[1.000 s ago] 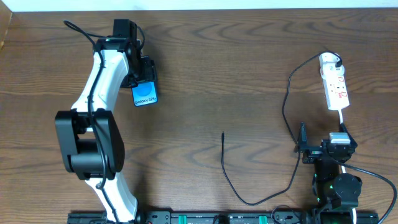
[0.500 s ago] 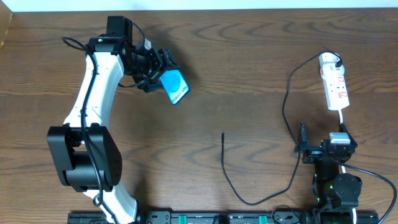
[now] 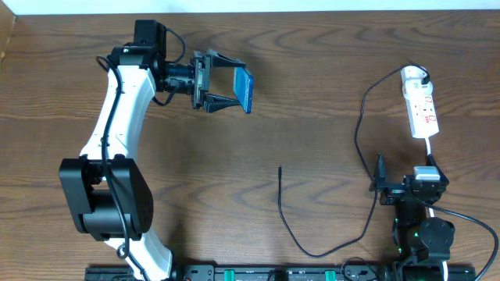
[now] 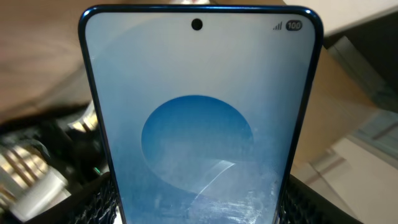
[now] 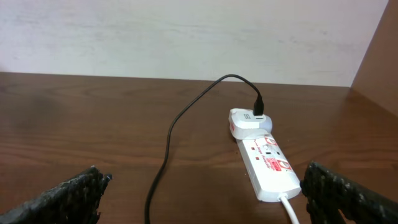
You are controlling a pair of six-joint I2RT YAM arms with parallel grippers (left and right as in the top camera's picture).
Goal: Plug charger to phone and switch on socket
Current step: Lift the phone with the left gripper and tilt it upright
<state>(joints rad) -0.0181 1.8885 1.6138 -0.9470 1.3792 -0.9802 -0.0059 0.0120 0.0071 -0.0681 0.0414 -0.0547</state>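
Note:
My left gripper is shut on the phone and holds it above the table at the back left, turned on edge to the overhead view. In the left wrist view the phone's light blue screen fills the frame between my fingers. The charger's plug tip lies free mid-table. Its thin black cable loops to the white adapter on the socket at the right. My right gripper is open and empty, just in front of the socket, which lies between and beyond its fingers.
The socket's white cord runs toward my right arm. The charger cable curves across the table left of the socket. The table's back edge meets a white wall. The bases of both arms stand at the front edge.
My left arm has swung the phone to the right, away from its body, and turned it from screen-up to on edge. The right arm, cable and socket have not moved.

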